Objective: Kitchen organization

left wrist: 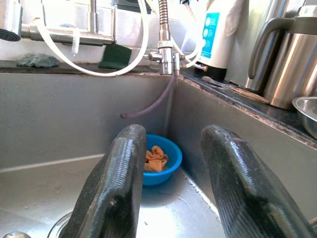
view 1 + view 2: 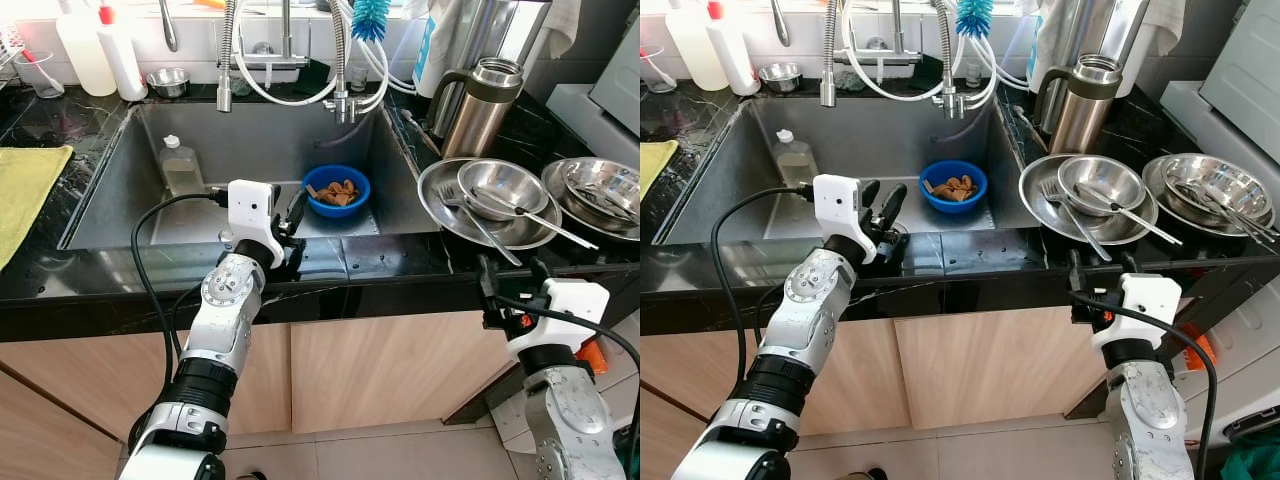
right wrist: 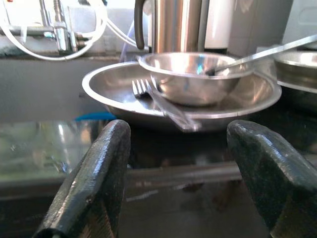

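A blue bowl (image 2: 336,189) holding brown scraps sits in the steel sink (image 2: 130,190), near its right wall. My left gripper (image 2: 291,222) hovers open over the sink's front rim, fingers (image 1: 119,188) pointing toward the blue bowl (image 1: 159,159). On the counter to the right lies a steel plate (image 2: 440,210) carrying a small steel bowl (image 2: 500,185), a fork (image 3: 156,96) and a spoon. My right gripper (image 2: 508,278) stands open at the counter's front edge, just short of the plate (image 3: 114,91), with nothing between its fingers (image 3: 94,183).
A clear bottle (image 2: 180,165) stands in the sink's left part. A steel thermos (image 2: 482,105) stands behind the plate, and another steel dish (image 2: 600,195) with cutlery lies far right. White bottles (image 2: 100,50) and a small steel cup (image 2: 167,82) line the back ledge. A yellow cloth (image 2: 25,185) lies left.
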Controlling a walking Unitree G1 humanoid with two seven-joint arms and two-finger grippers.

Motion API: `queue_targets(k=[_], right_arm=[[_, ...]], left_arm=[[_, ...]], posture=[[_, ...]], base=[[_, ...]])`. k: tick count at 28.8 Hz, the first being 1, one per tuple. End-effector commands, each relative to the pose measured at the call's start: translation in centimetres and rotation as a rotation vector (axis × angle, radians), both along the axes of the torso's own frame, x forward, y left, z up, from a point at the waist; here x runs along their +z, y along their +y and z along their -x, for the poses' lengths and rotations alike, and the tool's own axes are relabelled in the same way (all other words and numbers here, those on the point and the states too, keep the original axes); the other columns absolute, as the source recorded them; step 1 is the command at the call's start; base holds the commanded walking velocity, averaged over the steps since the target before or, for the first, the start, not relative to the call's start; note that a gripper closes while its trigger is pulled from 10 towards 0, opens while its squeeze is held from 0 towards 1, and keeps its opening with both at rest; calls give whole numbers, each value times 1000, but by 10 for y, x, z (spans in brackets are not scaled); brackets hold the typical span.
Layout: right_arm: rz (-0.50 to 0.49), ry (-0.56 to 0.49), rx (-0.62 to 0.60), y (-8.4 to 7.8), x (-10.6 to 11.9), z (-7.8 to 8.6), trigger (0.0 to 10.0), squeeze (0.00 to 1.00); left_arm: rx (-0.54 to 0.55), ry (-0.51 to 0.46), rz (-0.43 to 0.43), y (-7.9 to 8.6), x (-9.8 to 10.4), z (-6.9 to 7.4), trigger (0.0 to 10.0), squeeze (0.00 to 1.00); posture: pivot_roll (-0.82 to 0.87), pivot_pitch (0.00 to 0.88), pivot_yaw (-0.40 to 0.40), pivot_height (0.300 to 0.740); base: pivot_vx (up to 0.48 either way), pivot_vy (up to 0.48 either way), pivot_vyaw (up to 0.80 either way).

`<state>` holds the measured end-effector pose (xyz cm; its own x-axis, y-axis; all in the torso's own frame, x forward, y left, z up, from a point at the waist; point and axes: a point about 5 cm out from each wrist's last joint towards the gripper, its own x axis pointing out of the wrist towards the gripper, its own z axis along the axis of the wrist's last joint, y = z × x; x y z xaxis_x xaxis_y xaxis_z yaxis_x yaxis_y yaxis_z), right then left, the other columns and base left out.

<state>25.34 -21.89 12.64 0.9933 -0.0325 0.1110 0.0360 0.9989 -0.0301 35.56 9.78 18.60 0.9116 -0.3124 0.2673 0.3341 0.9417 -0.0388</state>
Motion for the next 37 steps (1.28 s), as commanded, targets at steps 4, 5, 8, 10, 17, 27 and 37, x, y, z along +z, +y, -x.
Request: queue_targets(k=[4, 5, 8, 10, 17, 27, 37], right_arm=[[6, 6, -5, -1, -1, 0, 10000, 0], [8, 4, -8, -2, -1, -1, 10000, 0], [14, -3, -14, -6, 2, -5, 10000, 0], [23, -9, -9, -6, 4, -8, 10000, 0], [41, -30, -3, -11, 12, -18, 10000, 0], [46, -43, 6, -9, 14, -24, 4039, 0], [43, -20, 19, -1, 8, -26, 10000, 0]], left_arm=[[-4, 0, -4, -1, 0, 1, 10000, 0], [-6, 0, -4, -2, 0, 1, 10000, 0], [-6, 0, -4, -2, 0, 1, 10000, 0], [-5, 1, -5, -1, 1, 1, 10000, 0], [0, 1, -7, 0, 1, 1, 10000, 0], [3, 3, -9, 0, 1, 1, 10000, 0], [7, 5, -11, 1, 0, 1, 10000, 0]], posture=[[90, 94, -50, 740], [90, 93, -50, 740], [92, 94, -50, 740], [93, 98, -50, 740], [95, 105, -49, 740], [98, 113, -50, 740], [104, 110, -54, 740]], base=[[0, 0, 0], [0, 0, 0], [0, 0, 0], [0, 0, 0], [0, 0, 0], [0, 0, 0], [0, 0, 0]])
